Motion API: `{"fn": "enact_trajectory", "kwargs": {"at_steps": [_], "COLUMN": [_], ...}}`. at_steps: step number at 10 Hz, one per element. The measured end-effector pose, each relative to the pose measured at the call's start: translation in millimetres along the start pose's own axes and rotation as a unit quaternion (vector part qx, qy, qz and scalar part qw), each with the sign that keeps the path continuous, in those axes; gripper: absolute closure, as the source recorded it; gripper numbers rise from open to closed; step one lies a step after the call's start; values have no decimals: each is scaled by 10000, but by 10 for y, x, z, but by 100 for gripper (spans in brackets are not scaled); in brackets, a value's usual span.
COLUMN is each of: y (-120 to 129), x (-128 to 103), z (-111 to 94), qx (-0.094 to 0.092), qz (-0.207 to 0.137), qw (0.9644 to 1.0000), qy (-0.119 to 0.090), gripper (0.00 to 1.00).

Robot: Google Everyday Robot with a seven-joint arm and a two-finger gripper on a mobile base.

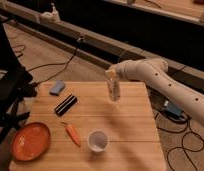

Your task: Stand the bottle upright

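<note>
- Orange plate (pixel 30 141) sits at the front left corner of the wooden surface (pixel 130 125).
- Blue pad (pixel 57 88) lies near the back left edge, with a black bar (pixel 66 104) lying diagonal just right of it.
- Carrot (pixel 72 133) lies flat between the plate and an upright white cup (pixel 97 141).
- I see the hand (pixel 112 77) over the back middle, clamped on the top of the bottle (pixel 114 92).
- Bottle hangs roughly vertical; its base is clear of the wood.
- White arm (pixel 160 80) reaches in from the right.

A whitish bottle (pixel 114 91) is held by the pale gripper (pixel 111 76) above the plank-striped tan table (pixel 130 131); plate (pixel 30 142) and carrot (pixel 72 133) are coloured orange, the cup (pixel 97 141) white.
</note>
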Motion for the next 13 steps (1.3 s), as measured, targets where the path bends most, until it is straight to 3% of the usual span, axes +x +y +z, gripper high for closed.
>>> {"fn": "enact_trajectory", "kwargs": {"at_steps": [2, 7, 10, 13], "y": [-37, -65, -257, -263], "x": [17, 232, 282, 349], "z": [70, 461, 529, 597], "qx": [29, 58, 386, 473], "qz": [42, 164, 183, 251], "qw": [9999, 9983, 9946, 9914], "qy": [-117, -551, -946, -1198], "gripper": [94, 94, 94, 94]}}
